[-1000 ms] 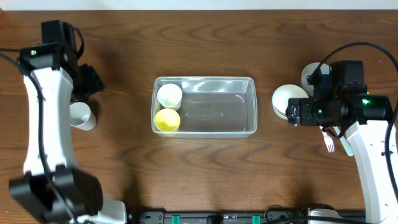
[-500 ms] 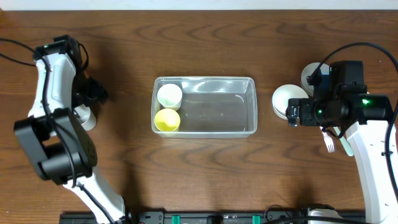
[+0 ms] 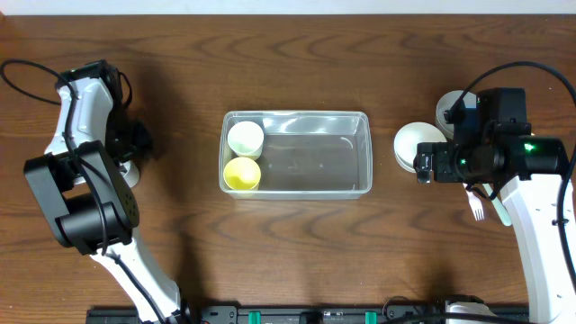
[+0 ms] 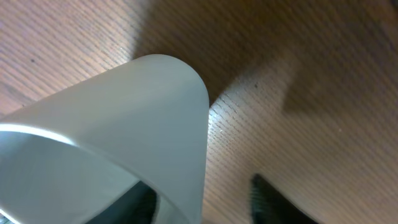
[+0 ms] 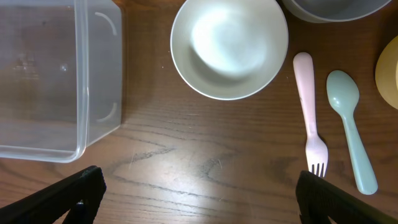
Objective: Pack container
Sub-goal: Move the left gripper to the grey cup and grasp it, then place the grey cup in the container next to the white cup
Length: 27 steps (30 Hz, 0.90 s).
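The container (image 3: 342,184) is a clear rectangular tub at mid-table; its corner shows in the right wrist view (image 5: 62,74). A white cup (image 3: 245,138) and a yellow cup (image 3: 241,175) stand in its left end. My left gripper (image 3: 129,147) is down at another white cup (image 3: 128,170) at the table's left. In the left wrist view the jaws (image 4: 202,190) are open astride the cup's wall (image 4: 124,118), one finger inside, one outside. My right gripper (image 3: 423,165) is wide open and empty (image 5: 199,193) over bare table right of the tub.
A white bowl (image 5: 229,46) lies just ahead of the right gripper and also shows overhead (image 3: 414,142). A pink fork (image 5: 309,118) and a pale blue spoon (image 5: 349,124) lie to its right. A grey bowl (image 5: 336,7) and a yellow item (image 5: 390,65) sit at the frame's edges.
The left arm has swung round and its gripper has come down onto the white cup at the left. The right arm has not moved.
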Motion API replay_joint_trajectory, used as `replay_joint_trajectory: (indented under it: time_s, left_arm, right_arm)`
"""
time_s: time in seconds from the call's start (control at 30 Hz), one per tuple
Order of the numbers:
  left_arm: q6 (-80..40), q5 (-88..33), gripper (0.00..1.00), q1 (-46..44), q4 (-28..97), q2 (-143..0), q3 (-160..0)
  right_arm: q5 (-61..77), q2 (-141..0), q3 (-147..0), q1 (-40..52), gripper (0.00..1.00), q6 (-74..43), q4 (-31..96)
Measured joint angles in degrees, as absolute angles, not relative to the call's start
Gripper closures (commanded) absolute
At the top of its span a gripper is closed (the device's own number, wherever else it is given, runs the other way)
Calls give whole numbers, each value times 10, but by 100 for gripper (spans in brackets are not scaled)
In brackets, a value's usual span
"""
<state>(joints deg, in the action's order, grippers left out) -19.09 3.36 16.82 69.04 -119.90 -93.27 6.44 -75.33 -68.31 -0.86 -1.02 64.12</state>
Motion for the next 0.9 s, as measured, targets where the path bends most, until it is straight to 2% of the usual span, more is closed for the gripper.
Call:
replay_joint_trajectory:
  time_s: [0.1, 0.23, 0.3, 0.37, 0.73, 0.9]
  left_arm:
    - [-194, 34, 74, 168, 691, -1199, -933]
    - [-194, 34, 81, 168, 694, -1199, -933]
    - [-194, 34, 90, 168, 696, -1199, -933]
    - [-192, 34, 94, 168, 697, -1199, -933]
    - [-190, 34, 94, 164, 701, -1192, -933]
    - [-185, 30, 94, 131, 700, -1117, -931]
  right_arm:
    - [64, -753, -683, -9, 1, -10, 641]
    - [64, -753, -683, -9, 1, -10, 641]
    - [64, -753, -683, -9, 1, -10, 641]
    - [64, -753, -683, -9, 1, -10, 641]
    - [64, -753, -683, -9, 1, -10, 641]
    - [64, -753, -683, -9, 1, -10, 641]
